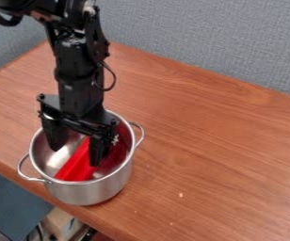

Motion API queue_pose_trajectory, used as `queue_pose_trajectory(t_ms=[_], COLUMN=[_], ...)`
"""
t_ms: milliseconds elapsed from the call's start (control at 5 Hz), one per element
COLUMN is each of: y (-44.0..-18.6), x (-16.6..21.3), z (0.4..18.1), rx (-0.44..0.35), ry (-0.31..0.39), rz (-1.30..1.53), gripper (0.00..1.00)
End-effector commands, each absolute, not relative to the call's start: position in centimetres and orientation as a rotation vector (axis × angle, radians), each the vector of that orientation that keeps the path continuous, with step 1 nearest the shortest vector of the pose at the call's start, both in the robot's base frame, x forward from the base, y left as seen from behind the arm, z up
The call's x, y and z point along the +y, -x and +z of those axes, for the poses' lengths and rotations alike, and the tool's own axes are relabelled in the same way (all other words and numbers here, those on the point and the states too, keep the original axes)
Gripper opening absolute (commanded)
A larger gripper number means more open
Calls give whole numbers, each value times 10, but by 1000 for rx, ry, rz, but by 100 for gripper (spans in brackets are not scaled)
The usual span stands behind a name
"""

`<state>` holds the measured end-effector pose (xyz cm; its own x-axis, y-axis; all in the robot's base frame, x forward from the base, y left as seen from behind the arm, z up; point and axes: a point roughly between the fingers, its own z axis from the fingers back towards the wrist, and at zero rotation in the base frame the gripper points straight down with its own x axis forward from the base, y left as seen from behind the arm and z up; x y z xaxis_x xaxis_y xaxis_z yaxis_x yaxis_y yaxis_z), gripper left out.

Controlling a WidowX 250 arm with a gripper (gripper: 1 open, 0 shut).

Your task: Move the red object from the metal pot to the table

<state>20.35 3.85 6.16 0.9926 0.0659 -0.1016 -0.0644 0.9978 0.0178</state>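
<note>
A: Where is the bright red elongated rectangular block (76,166) right now?

B: Inside the round shiny stainless-steel pot (82,184), which sits near the front left edge of the large brown wood-grain tabletop (211,141). The block lies low in the pot, partly hidden behind the black 2-fingered claw (80,149).

A: And the claw?

B: Spread wide, pointing straight down into the mouth of the pot. 1 finger shows on each side of the block's upper part, with nothing pinched between them as far as I can see. Whether a fingertip touches the block I cannot tell.

A: Which way does the block point?

B: Its long axis runs on a diagonal, from the pot's lower left toward the upper right under the claw. It looks tilted, with the near end down on the pot floor and the far end leaning up toward the wall, though the far end is hidden.

A: So what could go wrong?

B: I'd judge 3 risks. If the fingers close along the diagonal and not across the narrow width, the block could twist or slip out. A finger could catch the rolled rim or inner wall, and the light pot would shift or tip toward the table edge. And a tilted block gripped near 1 end may swing and snag the rim on the way up.
</note>
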Motion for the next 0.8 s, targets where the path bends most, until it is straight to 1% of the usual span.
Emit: queue_pose_trajectory(t_ms=[0, 200, 600], y=[-213, -214, -215], x=[43, 43, 42], z=[80, 81, 93], rx=[29, 23, -3], ry=[-21, -22, -21], rz=[83, 87, 99], gripper=[100, 100, 100])
